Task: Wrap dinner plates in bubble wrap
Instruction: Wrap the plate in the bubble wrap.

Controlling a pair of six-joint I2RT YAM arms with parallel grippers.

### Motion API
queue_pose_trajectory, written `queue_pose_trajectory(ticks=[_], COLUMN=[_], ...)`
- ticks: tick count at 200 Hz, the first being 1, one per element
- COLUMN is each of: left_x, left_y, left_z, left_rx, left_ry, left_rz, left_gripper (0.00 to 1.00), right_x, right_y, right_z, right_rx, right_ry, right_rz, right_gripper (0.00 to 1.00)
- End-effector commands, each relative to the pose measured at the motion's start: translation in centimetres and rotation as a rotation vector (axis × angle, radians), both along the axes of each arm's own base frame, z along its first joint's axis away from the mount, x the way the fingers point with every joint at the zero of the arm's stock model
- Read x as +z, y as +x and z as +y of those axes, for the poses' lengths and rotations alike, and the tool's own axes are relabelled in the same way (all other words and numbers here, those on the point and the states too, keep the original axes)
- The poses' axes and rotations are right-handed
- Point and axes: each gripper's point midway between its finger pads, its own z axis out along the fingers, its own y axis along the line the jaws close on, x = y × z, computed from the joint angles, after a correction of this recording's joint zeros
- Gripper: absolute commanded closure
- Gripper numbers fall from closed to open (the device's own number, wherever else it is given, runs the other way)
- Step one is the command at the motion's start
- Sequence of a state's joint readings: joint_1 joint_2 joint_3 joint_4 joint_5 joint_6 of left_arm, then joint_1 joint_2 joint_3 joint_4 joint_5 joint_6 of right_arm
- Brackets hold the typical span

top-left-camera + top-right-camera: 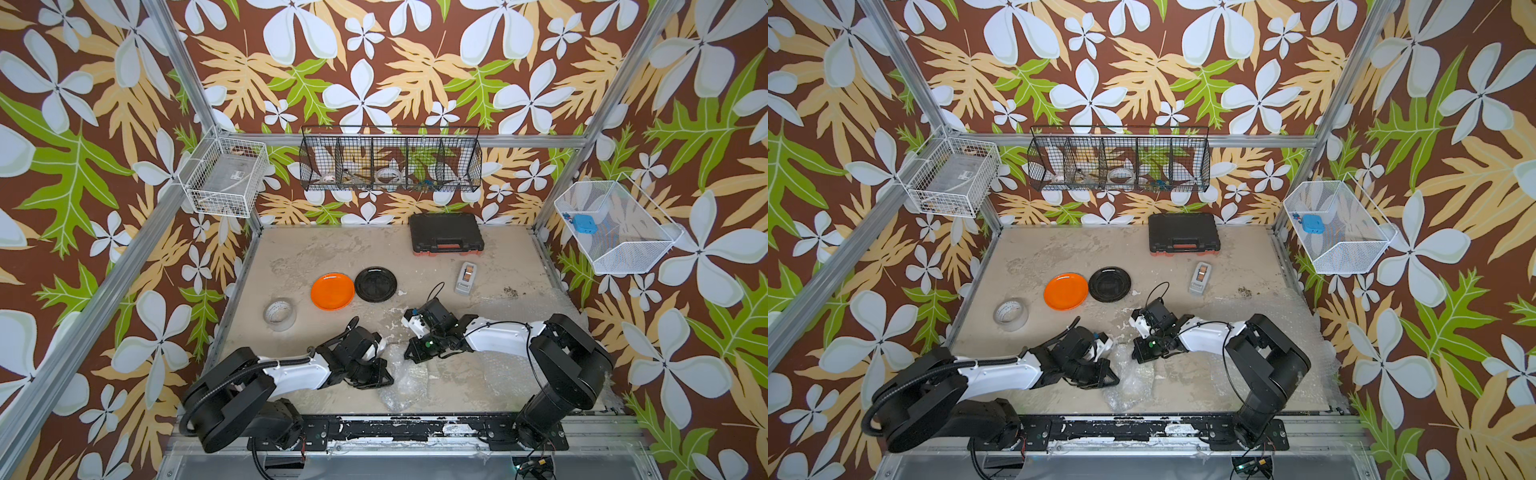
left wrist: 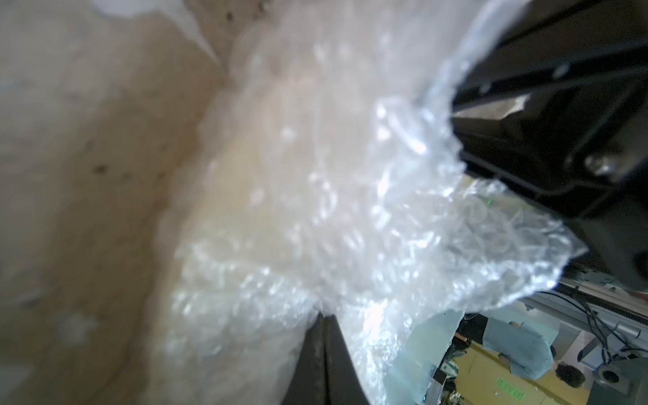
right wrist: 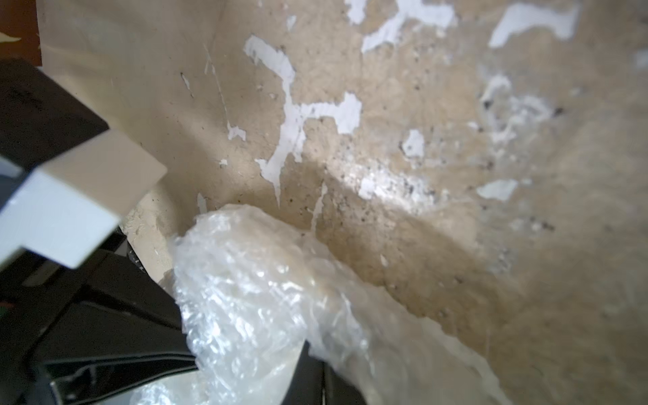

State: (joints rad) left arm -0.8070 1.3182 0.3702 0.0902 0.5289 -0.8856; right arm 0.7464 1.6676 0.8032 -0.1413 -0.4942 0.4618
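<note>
Left wrist view: the left gripper (image 2: 324,315) has its jaws pressed together on a fold of the crumpled bubble wrap (image 2: 350,210). The wrap bunches up from the fingertips and fills the middle of the picture, and much of it is blurred.
Right wrist view: the right gripper (image 3: 315,347) is pinched closed on another part of the same wrap, and the bundle spills over its dark fingers. The chipped beige table (image 3: 456,175) lies behind.
Crumpled wrap, place: in both top views it sits at the front middle of the table, between the two grippers.
Flat bubble wrap sheet (image 1: 536,328): spread on the right side of the table, partly under the right arm.
Orange plate (image 1: 332,291): bare on the table, left of centre, well apart from both pieces of wrap.
Black plate (image 1: 375,284): just beside the orange plate, on its right. Whether the rims touch cannot be told.
Tape roll (image 1: 279,315): lying flat near the table's left edge, close to the orange plate.
Black case (image 1: 446,232): closed, at the back of the table against the rear wall.
Grey tape dispenser (image 1: 466,277): between the case and the right arm.
</note>
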Motion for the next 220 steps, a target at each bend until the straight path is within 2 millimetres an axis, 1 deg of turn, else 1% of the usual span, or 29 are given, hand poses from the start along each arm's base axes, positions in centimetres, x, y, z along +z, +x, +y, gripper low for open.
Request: queue_pose_trajectory(ticks=[1, 17, 36, 52, 59, 69, 81, 96, 117, 138, 153, 166, 174, 188, 195, 202, 210, 215, 220], left_x=[0.3, 2.7, 5.3, 6.5, 6.2, 5.1, 3.5, 2.0, 0.7, -1.0, -2.2, -3.0, -3.2, -3.4, -3.4, -3.4, -3.4, -3.4, -3.3], left_y=[-0.6, 1.1, 2.9, 4.2, 4.6, 4.7, 4.0, 2.8, 1.5, 0.9, 0.6, 0.3, 0.2, 0.1, 0.1, 0.1, 0.1, 0.2, 0.2], left_z=[1.2, 0.6, -0.6, -1.5, -1.7, -1.7, -1.9, -2.3, -2.4, -1.9, -1.3, -0.8, -0.6, -0.5, -0.5, -0.5, -0.5, -0.5, -0.6], left_rx=[0.091, 0.114, 0.094, 0.068, 0.055, 0.027, -0.024, -0.063, -0.095, -0.105, -0.098, -0.091, -0.087, -0.083, -0.082, -0.081, -0.079, -0.078, -0.079], left_ry=[0.049, 0.033, 0.028, 0.043, 0.066, 0.104, 0.116, 0.08, 0.037, 0.06, 0.097, 0.12, 0.124, 0.125, 0.126, 0.126, 0.125, 0.125, 0.123], left_rz=[0.085, 0.013, -0.057, -0.105, -0.112, -0.103, -0.07, -0.016, 0.025, 0.054, 0.071, 0.083, 0.089, 0.093, 0.094, 0.095, 0.095, 0.095, 0.096], left_gripper=[0.92, 0.89, 0.87, 0.87, 0.87, 0.89, 0.91, 0.93, 0.94, 0.94, 0.94, 0.94, 0.94, 0.94, 0.94, 0.94, 0.94, 0.94, 0.94], right_x=[-0.1, -0.2, -0.1, 0.0, 0.0, 0.0, 0.1, 0.1, 0.5, 1.3, 2.3, 3.9, 5.0, 6.8, 7.5, 7.9, 8.1, 8.0, 7.7], right_y=[0.3, -0.2, -0.5, -0.5, -0.5, -0.5, -0.4, -0.2, 0.1, 0.5, 0.9, 1.0, 0.5, -1.0, -1.9, -2.9, -4.1, -4.6, -5.0], right_z=[-0.6, -0.5, -0.5, -0.5, -0.5, -0.4, -0.4, -0.3, 0.0, 0.3, -0.3, -0.7, -0.8, -0.1, 0.3, 0.8, 1.2, 1.2, 1.1], right_rx=[0.043, 0.061, 0.074, 0.074, 0.073, 0.072, 0.067, 0.059, 0.053, 0.042, -0.006, -0.062, -0.087, -0.108, -0.107, -0.102, -0.097, -0.103, -0.113], right_ry=[-0.022, -0.002, 0.0, 0.003, 0.004, 0.005, 0.006, 0.008, 0.014, 0.018, -0.015, -0.023, -0.002, 0.059, 0.084, 0.106, 0.114, 0.102, 0.087], right_rz=[-0.07, -0.057, -0.062, -0.069, -0.067, -0.064, -0.065, -0.064, -0.068, -0.07, -0.071, -0.057, -0.034, 0.006, 0.026, 0.051, 0.077, 0.092, 0.103], right_gripper=[1.0, 1.0, 1.0, 1.0, 1.0, 1.0, 1.0, 1.0, 1.0, 1.0, 1.0, 0.97, 0.96, 0.94, 0.92, 0.88, 0.77, 0.69, 0.64])
